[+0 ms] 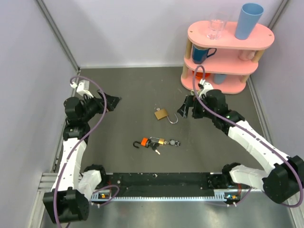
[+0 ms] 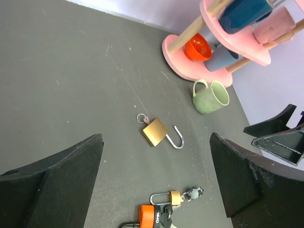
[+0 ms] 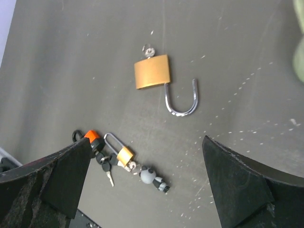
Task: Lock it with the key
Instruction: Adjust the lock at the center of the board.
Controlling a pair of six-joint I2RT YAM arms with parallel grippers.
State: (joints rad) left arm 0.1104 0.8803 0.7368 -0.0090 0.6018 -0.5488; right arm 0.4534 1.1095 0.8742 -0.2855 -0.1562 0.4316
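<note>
A tiny silver key (image 3: pixel 109 178) lies on the dark tabletop in a small black-headed bunch beside the orange-and-black padlock (image 1: pixel 144 142), whose black shackle is swung open. In the top view the key (image 1: pixel 156 151) sits just below that padlock. A small brass padlock (image 3: pixel 125 154) with a grey charm (image 3: pixel 148 175) lies joined to the same cluster. My left gripper (image 1: pixel 111 101) hovers open and empty to the upper left of the cluster. At the upper right, my right gripper (image 1: pixel 186 109) also stands open and empty. Both hang well above the table.
A large brass padlock (image 1: pixel 161 114) with its silver shackle open lies between the two grippers. A pink tiered rack (image 1: pixel 228 42) with cups stands at the back right, and a green mug (image 2: pixel 210 97) stands upright near its base.
</note>
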